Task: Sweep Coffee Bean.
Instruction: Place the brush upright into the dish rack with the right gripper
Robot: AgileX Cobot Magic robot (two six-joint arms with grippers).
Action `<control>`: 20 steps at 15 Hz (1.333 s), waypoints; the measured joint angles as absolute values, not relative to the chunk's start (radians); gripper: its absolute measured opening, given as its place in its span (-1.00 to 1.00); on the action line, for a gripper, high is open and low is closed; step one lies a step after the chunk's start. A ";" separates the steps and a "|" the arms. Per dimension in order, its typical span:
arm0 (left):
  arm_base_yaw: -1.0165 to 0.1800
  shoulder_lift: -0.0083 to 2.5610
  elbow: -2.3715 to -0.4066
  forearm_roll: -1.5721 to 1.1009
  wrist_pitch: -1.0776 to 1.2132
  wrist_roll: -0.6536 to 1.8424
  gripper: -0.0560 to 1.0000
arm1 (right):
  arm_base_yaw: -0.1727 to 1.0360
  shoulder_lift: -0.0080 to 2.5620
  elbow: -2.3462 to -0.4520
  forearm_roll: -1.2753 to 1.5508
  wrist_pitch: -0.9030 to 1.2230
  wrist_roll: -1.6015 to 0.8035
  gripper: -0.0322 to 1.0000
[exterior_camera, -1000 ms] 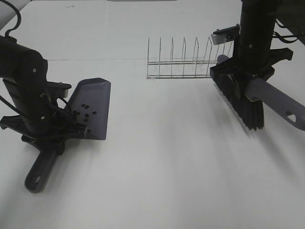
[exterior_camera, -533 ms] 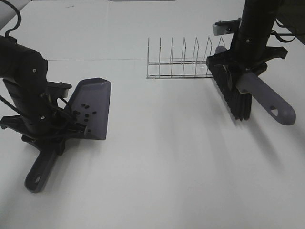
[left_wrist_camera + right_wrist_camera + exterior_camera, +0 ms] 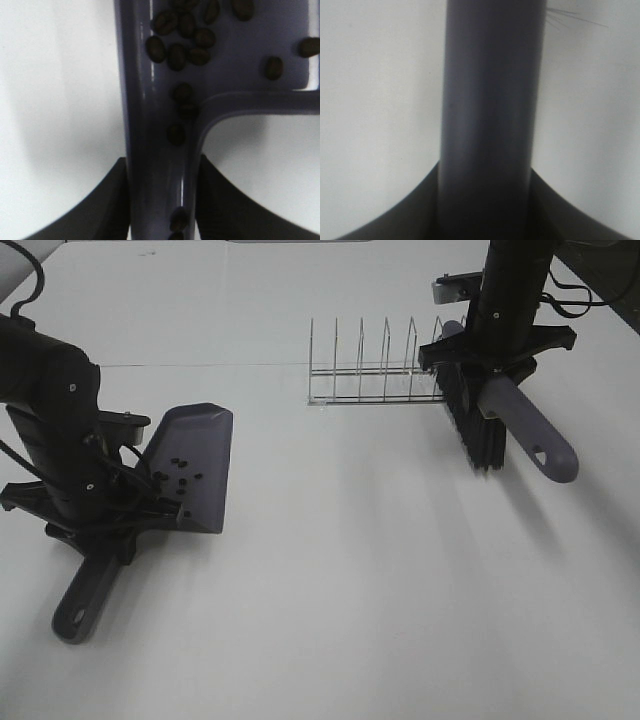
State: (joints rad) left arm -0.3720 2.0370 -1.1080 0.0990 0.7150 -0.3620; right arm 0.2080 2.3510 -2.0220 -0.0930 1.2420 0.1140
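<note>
A grey-purple dustpan (image 3: 192, 465) lies on the white table at the left, with several coffee beans (image 3: 176, 476) inside it. My left gripper (image 3: 108, 525) is shut on the dustpan handle (image 3: 85, 598). The left wrist view shows the beans (image 3: 181, 44) in the pan and along the handle channel (image 3: 157, 165), between my two fingers. My right gripper (image 3: 497, 380) is shut on the grey brush handle (image 3: 530, 430) and holds the brush's black bristles (image 3: 474, 428) above the table at the back right. The right wrist view shows only the handle (image 3: 490, 115).
A wire dish rack (image 3: 385, 375) stands at the back centre, right beside the brush. The white table (image 3: 360, 580) stretches between the dustpan and the brush.
My right gripper has carried the brush back and to the left, toward the wire rack. The left arm and the dustpan have not moved.
</note>
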 joint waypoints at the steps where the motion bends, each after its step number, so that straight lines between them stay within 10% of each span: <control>1: -0.372 2.037 -1.108 0.099 0.715 -0.362 -0.23 | 0.208 2.364 -2.047 -0.093 1.249 0.114 -0.35; 16: -0.372 2.037 -1.108 0.099 0.715 -0.360 -0.23 | 0.199 2.485 -2.213 -0.117 1.231 0.148 -0.35; 20: -0.372 2.037 -1.108 0.099 0.715 -0.360 -0.23 | 0.199 2.485 -2.213 -0.117 1.229 0.151 0.26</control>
